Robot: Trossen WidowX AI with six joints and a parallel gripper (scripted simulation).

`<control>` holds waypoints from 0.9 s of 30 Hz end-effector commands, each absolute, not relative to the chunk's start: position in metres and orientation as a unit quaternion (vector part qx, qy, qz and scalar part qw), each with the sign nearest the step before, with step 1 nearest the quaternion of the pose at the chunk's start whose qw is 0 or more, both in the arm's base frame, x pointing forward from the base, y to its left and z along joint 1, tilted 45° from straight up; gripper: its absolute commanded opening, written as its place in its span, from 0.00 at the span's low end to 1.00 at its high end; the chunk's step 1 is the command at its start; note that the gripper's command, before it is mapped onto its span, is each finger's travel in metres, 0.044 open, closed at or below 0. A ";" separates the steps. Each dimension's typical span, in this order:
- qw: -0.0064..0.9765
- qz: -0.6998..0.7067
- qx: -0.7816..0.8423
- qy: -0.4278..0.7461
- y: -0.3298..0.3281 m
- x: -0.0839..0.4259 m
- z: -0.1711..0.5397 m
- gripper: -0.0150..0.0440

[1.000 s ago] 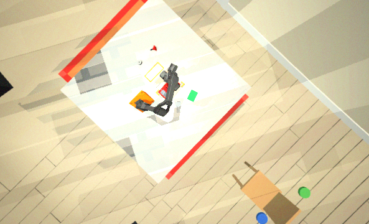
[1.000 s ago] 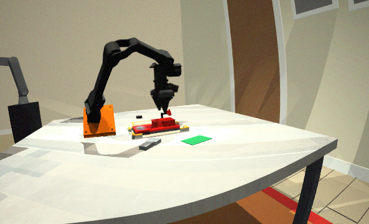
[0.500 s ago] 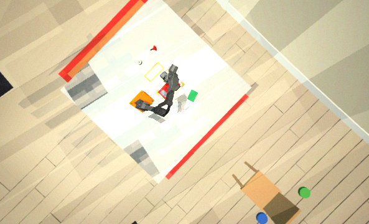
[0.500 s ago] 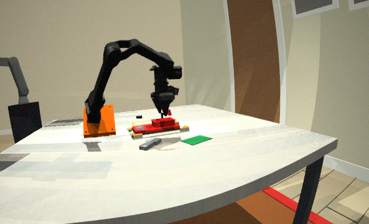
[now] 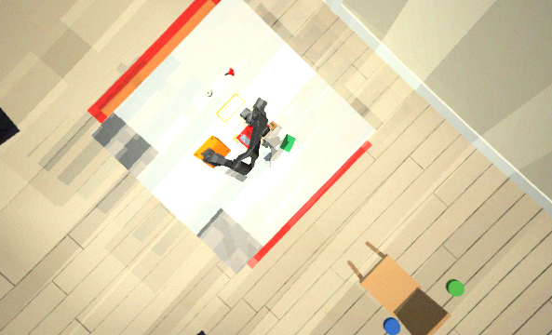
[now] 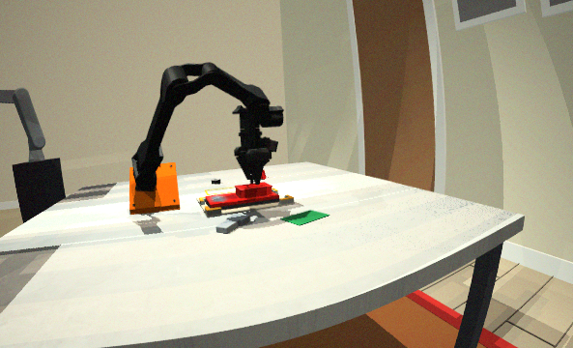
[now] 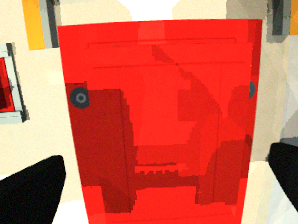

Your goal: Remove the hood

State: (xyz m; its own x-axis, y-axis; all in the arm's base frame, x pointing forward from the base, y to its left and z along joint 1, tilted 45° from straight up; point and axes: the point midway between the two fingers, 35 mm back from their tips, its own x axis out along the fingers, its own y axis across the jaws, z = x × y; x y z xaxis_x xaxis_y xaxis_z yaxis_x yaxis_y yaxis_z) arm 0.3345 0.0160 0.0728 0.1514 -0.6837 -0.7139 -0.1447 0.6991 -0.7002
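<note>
The toy car (image 5: 245, 137) (image 6: 215, 199) stands on the table (image 6: 315, 271) on a pale chassis with yellow corners. Its hood (image 6: 253, 190) (image 7: 165, 110) is the raised red block in the exterior view and the broad red panel filling the middle of the wrist view, still on the car. My gripper (image 6: 254, 182) (image 7: 169, 160) is open and empty, pointing down just above the hood. In the wrist view one finger stands to each side of it; contact cannot be told. The marked area (image 5: 226, 103) is a yellow outline beside the car. The arm partly hides the car in the top view.
A green square (image 5: 288, 142) (image 6: 306, 217) and a grey piece (image 6: 233, 223) lie near the car. A small round part (image 5: 209, 93) (image 6: 215, 182) and a small red piece (image 5: 230, 72) lie beyond the marked area. The arm's orange base (image 6: 170, 188) stands on the table.
</note>
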 end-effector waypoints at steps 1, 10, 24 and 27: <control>0.680 -0.198 -0.337 0.621 0.012 0.334 0.071 1.00; 0.680 -0.199 -0.337 0.620 0.008 0.335 0.068 1.00; 0.680 -0.199 -0.337 0.620 0.004 0.336 0.063 1.00; 0.680 -0.199 -0.337 0.620 0.003 0.336 0.062 1.00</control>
